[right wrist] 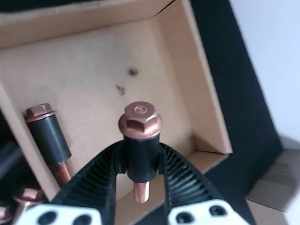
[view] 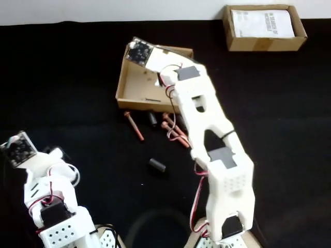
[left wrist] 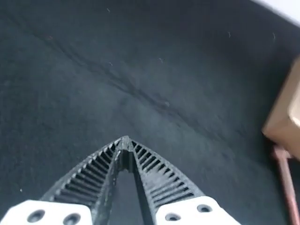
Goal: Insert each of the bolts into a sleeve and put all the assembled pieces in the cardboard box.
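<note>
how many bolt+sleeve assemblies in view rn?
2. One assembled piece is in the right hand over the cardboard box; a second assembled piece lies at the box's wall. The right arm may hide more.

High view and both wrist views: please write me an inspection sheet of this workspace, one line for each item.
Surface: black cloth covers the table.
Job's things: cardboard box is open; loose bolts and sleeves lie in front of it; one finished piece appears to lie inside, along a wall.
Clutter: second box with a printed sheet, at the far corner.
Grippers: right gripper is shut on an assembled piece above the cardboard box; left gripper is shut, empty, over bare cloth.
Cables: red and white wires hang in open loops.
Surroundings: pale strip behind the table.
</note>
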You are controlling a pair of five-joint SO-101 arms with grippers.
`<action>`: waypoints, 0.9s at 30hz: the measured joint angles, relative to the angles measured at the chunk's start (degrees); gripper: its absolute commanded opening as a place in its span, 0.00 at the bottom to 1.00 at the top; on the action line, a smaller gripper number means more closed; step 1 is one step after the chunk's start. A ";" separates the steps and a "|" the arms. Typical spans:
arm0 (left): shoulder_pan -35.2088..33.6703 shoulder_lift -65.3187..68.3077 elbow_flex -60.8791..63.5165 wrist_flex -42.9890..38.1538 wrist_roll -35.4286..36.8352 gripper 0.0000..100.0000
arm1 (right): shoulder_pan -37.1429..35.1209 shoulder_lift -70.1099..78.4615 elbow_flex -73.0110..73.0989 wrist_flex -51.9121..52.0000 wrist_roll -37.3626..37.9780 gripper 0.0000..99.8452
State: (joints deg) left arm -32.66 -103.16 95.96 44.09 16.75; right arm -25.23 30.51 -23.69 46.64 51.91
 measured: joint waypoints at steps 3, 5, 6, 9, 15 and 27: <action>-0.26 0.79 0.18 -1.49 5.19 0.01 | 0.00 4.92 -2.64 0.00 0.09 0.01; 0.44 1.58 0.26 -1.58 6.07 0.01 | 0.00 7.82 -3.16 0.00 0.09 0.01; 1.05 2.20 0.26 -1.58 5.89 0.01 | 0.00 8.88 -3.16 0.00 0.09 0.01; 1.58 2.90 0.26 -1.58 5.80 0.01 | -0.18 11.08 -3.16 0.97 0.09 0.05; 1.85 3.78 0.26 -1.58 5.80 0.01 | -1.67 11.34 -5.36 7.30 -10.73 0.09; 1.85 3.78 0.26 -1.58 5.89 0.01 | -8.26 2.81 -23.21 39.38 -33.93 0.09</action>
State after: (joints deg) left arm -30.81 -99.38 96.22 42.51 22.64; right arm -33.49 33.32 -46.90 86.02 17.98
